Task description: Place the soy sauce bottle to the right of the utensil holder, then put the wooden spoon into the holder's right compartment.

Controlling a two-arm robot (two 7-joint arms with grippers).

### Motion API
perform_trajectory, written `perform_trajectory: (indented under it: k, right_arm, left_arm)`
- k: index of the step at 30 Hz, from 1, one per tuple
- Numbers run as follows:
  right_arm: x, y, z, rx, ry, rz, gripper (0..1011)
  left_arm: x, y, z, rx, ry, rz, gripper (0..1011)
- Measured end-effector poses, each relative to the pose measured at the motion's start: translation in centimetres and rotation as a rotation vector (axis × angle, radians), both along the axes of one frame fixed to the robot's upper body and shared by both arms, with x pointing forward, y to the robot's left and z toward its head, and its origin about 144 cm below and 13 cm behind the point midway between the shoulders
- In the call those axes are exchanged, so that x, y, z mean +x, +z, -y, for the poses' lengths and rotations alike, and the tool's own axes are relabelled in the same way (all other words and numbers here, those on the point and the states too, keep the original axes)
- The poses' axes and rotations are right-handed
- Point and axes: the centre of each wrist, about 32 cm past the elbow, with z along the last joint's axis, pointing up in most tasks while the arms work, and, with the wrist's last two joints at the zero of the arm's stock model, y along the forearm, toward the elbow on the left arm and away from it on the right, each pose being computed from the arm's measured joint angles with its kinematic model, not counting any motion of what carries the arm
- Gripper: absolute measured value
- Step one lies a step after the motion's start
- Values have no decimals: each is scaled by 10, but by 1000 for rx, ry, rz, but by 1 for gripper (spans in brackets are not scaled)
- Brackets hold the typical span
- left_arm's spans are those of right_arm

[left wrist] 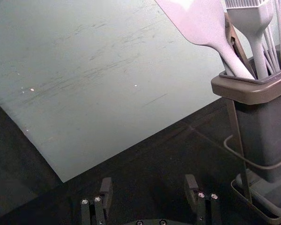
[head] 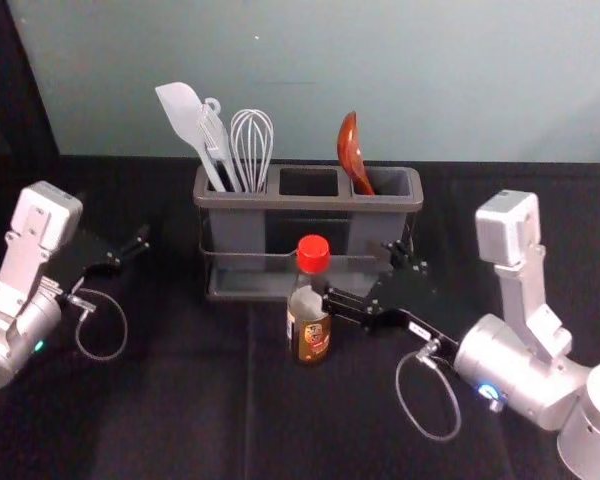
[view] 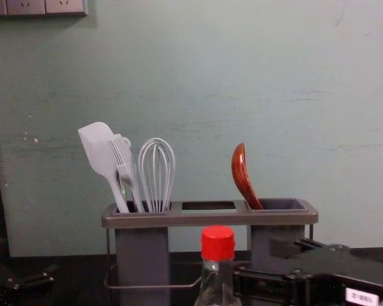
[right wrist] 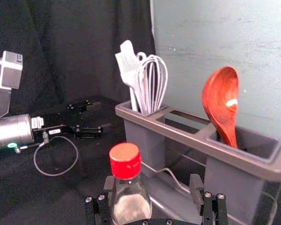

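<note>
Beyond the table point(head: 180, 410), covered in black cloth, stands a pale grey-green wall point(head: 460, 90), with a light-coloured socket panel point(view: 35, 6) high on its left in the chest view. Near the table's far edge sits a long grey plastic utensil holder point(head: 305, 203) with a brown-grey rim and a thin wire frame point(head: 255, 254). Its left compartment carries a pale grey flat-bladed spatula point(head: 183, 115), a pale bristled brush point(head: 216, 142) and a pale wire whisk point(head: 252, 145). In its right compartment leans a glossy reddish-brown wooden spoon point(head: 351, 150), bowl upward, its handle down inside.

Upright on the cloth, in front of the holder's middle part, is the clear soy sauce bottle point(head: 308, 320) with a bright red cap and a brown label; it is not at the holder's right.

At the bottle's right side is the right gripper point(head: 357, 268), its fingers spread wide; the right wrist view has the bottle near one finger, and whether they touch is hard to tell. Well apart from the bottle, over the left part of the table, hangs the left gripper point(head: 132, 251), also spread wide.
</note>
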Motion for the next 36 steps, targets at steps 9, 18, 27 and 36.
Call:
perform_trajectory:
  k: [9,18,27,36]
  right_arm:
    - [8,5,-14,-37,11,40,1004]
    - [13,3,-25,-29,21,54,1004]
    - [16,1,-35,-13,39,59,1004]
    - [17,-1,-41,-1,36,62,1000]
  left_arm:
    - [0,0,0,0,0,0,1005]
    - [0,0,0,0,0,0,1005]
    - [0,0,0,0,0,0,1005]
    - [0,0,0,0,0,0,1005]
